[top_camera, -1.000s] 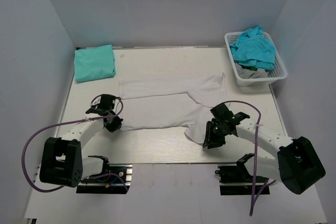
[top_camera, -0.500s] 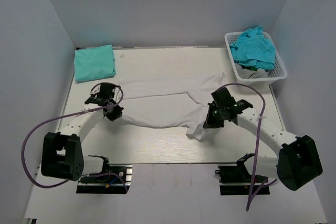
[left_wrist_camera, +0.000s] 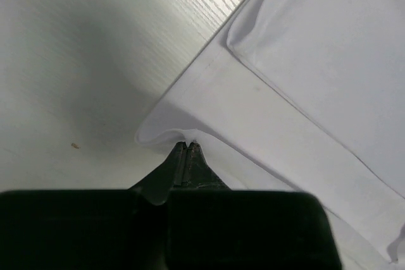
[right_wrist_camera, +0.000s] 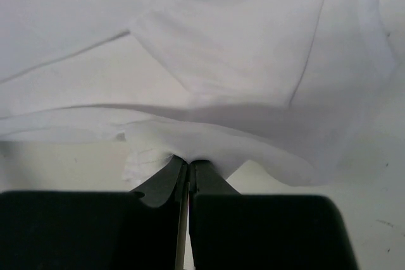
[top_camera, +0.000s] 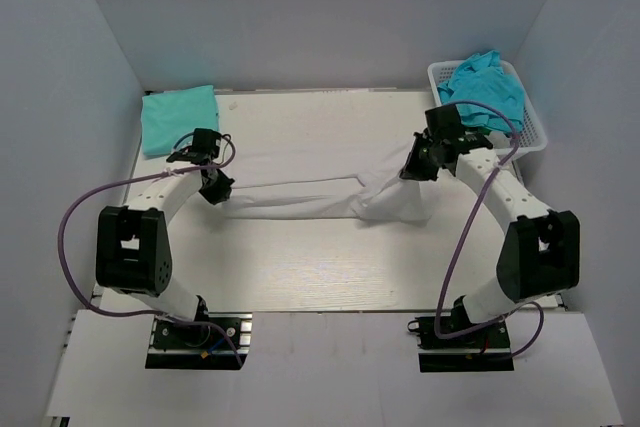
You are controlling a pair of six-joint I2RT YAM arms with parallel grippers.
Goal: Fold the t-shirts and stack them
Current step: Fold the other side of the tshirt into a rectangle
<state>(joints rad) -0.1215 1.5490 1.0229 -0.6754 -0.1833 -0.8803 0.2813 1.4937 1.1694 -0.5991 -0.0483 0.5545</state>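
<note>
The white t-shirt [top_camera: 310,182] lies across the middle of the table, folded into a long band. My left gripper [top_camera: 214,190] is shut on its left edge; the pinched hem [left_wrist_camera: 183,137] shows in the left wrist view. My right gripper [top_camera: 412,169] is shut on the shirt's right end and holds it lifted, with cloth [right_wrist_camera: 209,137] bunched over the fingertips. A folded turquoise t-shirt [top_camera: 180,119] lies at the far left. More turquoise shirts [top_camera: 484,89] fill the basket.
A white lattice basket [top_camera: 534,137] stands at the far right corner, with a grey cloth under the turquoise ones. Grey walls close in the table on three sides. Purple cables loop from both arms.
Both grippers have carried the shirt's near edge away from me, folding it over toward the far edge. The right arm moved farthest, up toward the basket.
</note>
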